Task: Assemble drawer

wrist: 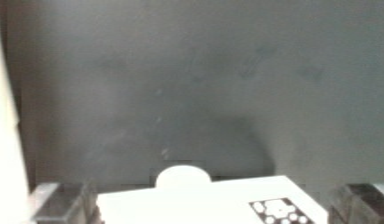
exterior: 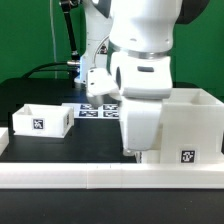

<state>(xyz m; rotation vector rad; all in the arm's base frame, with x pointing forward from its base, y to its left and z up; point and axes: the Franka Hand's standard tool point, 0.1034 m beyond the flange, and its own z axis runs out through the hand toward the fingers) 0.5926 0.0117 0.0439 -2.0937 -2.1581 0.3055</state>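
On the exterior view's left a small open tray (exterior: 42, 118) sits on the dark tabletop (exterior: 30, 150), with a square tag on its near face. Just behind it and a little further right, the marker board (exterior: 92, 108) lies flat. The arm (exterior: 140, 60) comes straight down mid-scene, and its white body hides the left edge of the big open-topped casing (exterior: 195, 122). The casing stands on the exterior view's right with a tag low on its front. A long white rail (exterior: 100, 180) runs along the front.

From the wrist, the tool (wrist: 210, 205) has its fingers (wrist: 56, 205) spread apart. Between them lies a second tray (wrist: 215, 200), with a tag on it and a round knob (wrist: 182, 178). A dark gap shows on each side, so nothing is clamped.
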